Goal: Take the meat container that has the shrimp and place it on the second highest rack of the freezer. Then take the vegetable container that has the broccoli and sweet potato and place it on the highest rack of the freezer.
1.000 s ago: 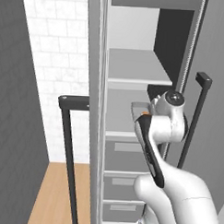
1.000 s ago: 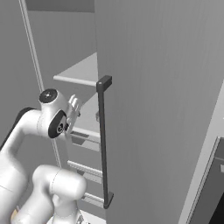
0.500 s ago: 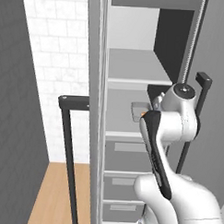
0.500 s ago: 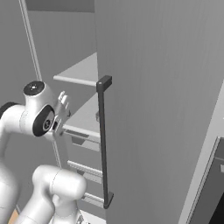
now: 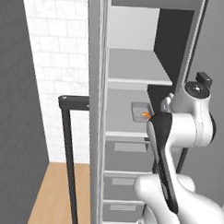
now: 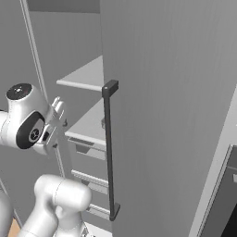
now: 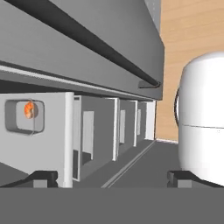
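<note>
Grey meat container (image 7: 24, 116) lies clear of spread fingers (image 7: 43, 177).

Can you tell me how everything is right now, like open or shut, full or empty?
Freezer: door open.
Second highest rack: holds the meat container.
Meat container: flat on that rack, let go.
Shrimp: lying in the container.
Highest rack: bare where it shows.
Drawers: shut.
Gripper: open, holding nothing, off the container.
</note>
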